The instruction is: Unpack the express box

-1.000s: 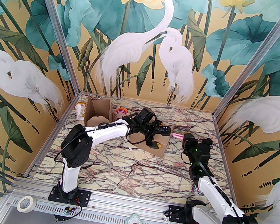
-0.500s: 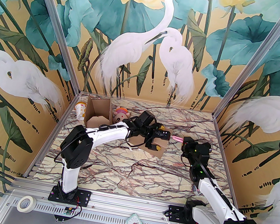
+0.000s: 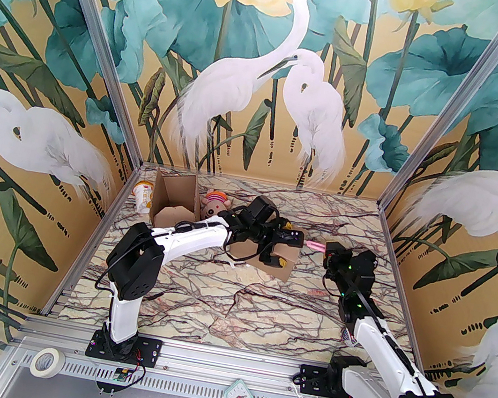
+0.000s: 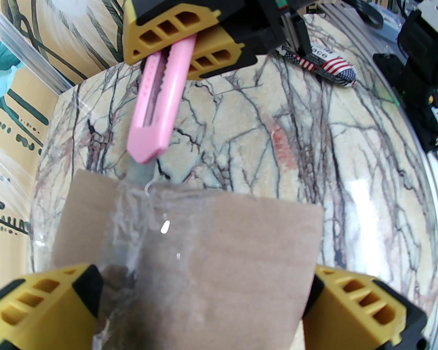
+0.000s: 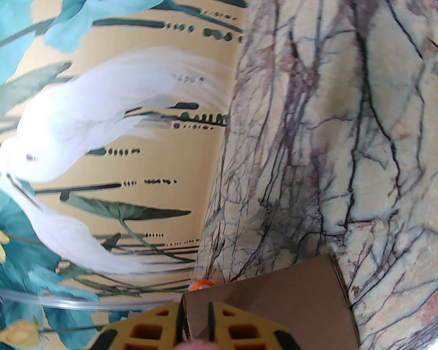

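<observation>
Close to the near right corner of the table (image 3: pixel 230 304), a small flag-print thing (image 3: pixel 348 337). Further in, past the middle, a brown taped box (image 3: pixel 286 271) lying flat. Over it, left gripper (image 3: pixel 281 244) spread wide, one yellow finger close by each side of the box. Just right of the box, right gripper (image 3: pixel 324 249) squeezed tight on a pink knife (image 4: pixel 159 102), grey blade tip right at the taped edge. In the far left corner, an open box (image 3: pixel 174 201), a cup (image 3: pixel 144 196) and a soft toy (image 3: pixel 215 204)
</observation>
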Robot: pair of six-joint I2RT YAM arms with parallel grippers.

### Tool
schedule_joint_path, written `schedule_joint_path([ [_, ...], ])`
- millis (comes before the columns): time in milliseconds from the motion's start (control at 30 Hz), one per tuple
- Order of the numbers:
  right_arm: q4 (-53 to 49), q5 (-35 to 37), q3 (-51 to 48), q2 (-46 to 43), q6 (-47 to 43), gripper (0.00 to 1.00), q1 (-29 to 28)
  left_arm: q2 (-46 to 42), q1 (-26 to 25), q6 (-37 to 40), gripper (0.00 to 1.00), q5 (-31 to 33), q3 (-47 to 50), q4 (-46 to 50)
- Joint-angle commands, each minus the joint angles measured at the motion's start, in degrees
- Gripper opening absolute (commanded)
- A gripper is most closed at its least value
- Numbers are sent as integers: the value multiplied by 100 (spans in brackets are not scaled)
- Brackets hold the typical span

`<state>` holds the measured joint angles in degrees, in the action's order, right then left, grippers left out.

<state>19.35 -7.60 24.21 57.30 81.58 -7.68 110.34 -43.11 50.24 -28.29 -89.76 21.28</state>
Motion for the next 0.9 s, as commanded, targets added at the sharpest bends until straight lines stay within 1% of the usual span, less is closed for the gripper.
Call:
schedule_joint_path([
  [0, -25, -1655, -72, 13, -808, 0, -202, 114, 327, -664, 100, 75, -481, -653],
  [100, 14, -1806, 41, -22, -1219, 0, -216, 187, 337, -770, 100, -21, -607, -544],
  [133, -127, -1824, 145, -56, -1376, 0, -247, 217, 331, -787, 99, -45, -650, -495],
  [167, -501, -1740, 276, -86, -1445, 0, -265, 242, 333, -775, 99, -45, -674, -451],
  [200, -828, -1702, 373, -72, -1448, 0, -265, 255, 335, -779, 100, -45, -679, -448],
  [233, -948, -1715, 411, -45, -1306, 0, -251, 259, 337, -774, 99, 24, -668, -478],
  [300, -577, -1710, 223, 40, -559, 0, -245, 259, 297, -739, 99, 349, -588, -649],
  [367, 61, -1736, -104, 227, 472, 0, -261, 270, 206, -419, 99, 811, -516, -739],
  [433, 206, -1759, -230, 358, 1182, 0, -290, 281, 51, -41, 100, 1320, -364, -943],
  [467, 78, -1779, -192, 352, 1314, 0, -308, 286, -15, 117, 100, 1555, -267, -1091],
  [600, -693, -1832, 205, 257, 1403, 0, -323, 341, -174, 307, 100, 2210, -78, -1637],
  [700, -1066, -1939, 386, 260, 1443, 0, -325, 369, -232, 328, 100, 2574, -15, -2091],
  [767, -1144, -2040, 418, 258, 1415, 0, -322, 402, -234, 282, 100, 2840, -64, -2264],
  [833, -1446, -2133, 503, 247, 1134, 0, -322, 421, -225, 258, 100, 2888, -141, -2226],
  [867, -1743, -2136, 594, 219, 921, 0, -329, 402, -218, 246, 100, 2810, -152, -2164],
])
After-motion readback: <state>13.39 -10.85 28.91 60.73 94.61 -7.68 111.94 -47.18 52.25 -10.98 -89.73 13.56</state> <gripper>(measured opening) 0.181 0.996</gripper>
